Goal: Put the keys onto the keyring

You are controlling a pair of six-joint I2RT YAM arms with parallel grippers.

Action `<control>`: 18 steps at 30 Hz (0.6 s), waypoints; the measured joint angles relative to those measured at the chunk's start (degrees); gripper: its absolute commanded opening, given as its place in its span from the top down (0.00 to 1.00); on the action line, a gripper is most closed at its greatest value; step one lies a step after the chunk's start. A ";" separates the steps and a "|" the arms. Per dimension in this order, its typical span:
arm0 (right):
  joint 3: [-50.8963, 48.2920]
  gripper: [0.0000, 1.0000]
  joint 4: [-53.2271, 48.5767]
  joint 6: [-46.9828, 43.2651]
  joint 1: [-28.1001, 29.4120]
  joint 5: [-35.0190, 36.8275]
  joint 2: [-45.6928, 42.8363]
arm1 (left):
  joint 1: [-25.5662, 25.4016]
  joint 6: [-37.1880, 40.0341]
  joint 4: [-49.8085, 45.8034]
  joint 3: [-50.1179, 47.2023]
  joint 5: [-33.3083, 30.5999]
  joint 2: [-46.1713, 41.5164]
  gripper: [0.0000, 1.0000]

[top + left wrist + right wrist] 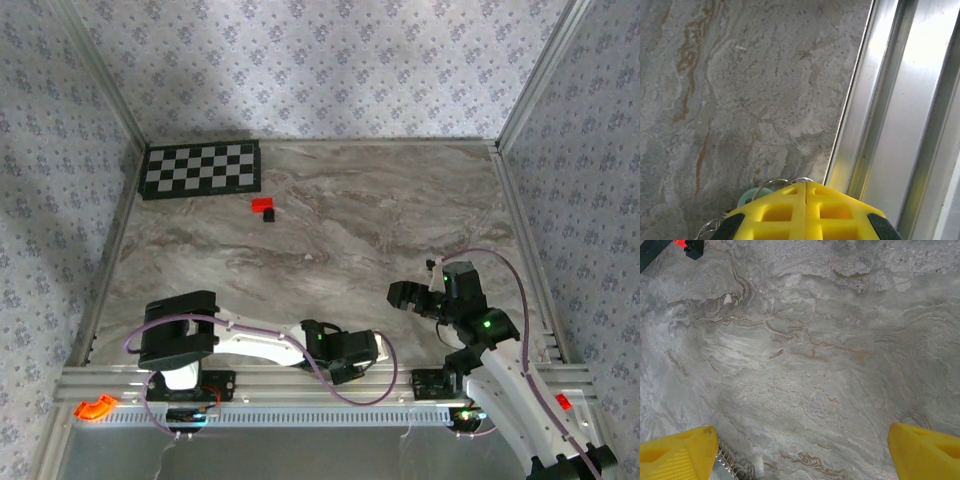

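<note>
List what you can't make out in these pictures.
- Left wrist: wire loops and a teal piece mostly hidden under the shut left gripper; held or not, unclear.
- Right wrist: chain cut off by the bottom edge beside a yellow finger.
- Top: things by that gripper are too small to tell.

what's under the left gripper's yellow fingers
Thin silvery keyring loops and a pale green round piece peek out past the shut left gripper; whatever else lies beneath is covered.

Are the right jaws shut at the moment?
No, the right jaws stand wide apart at the wrist view's lower corners, with bare table between them.
</note>
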 measured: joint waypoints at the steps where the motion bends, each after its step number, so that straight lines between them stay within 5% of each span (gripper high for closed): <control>1: 0.00 0.11 0.00 -0.02 0.00 0.00 0.00 | 0.00 0.04 0.00 0.00 -0.24 0.00 1.00; 7: 0.00 0.11 0.00 -0.44 -0.04 0.00 0.00 | 1.57 0.07 0.96 -0.87 -0.24 -0.66 1.00; 18: -0.07 0.10 0.11 -1.29 -0.11 0.04 -0.44 | 11.93 1.14 4.61 -7.52 2.97 -8.50 1.00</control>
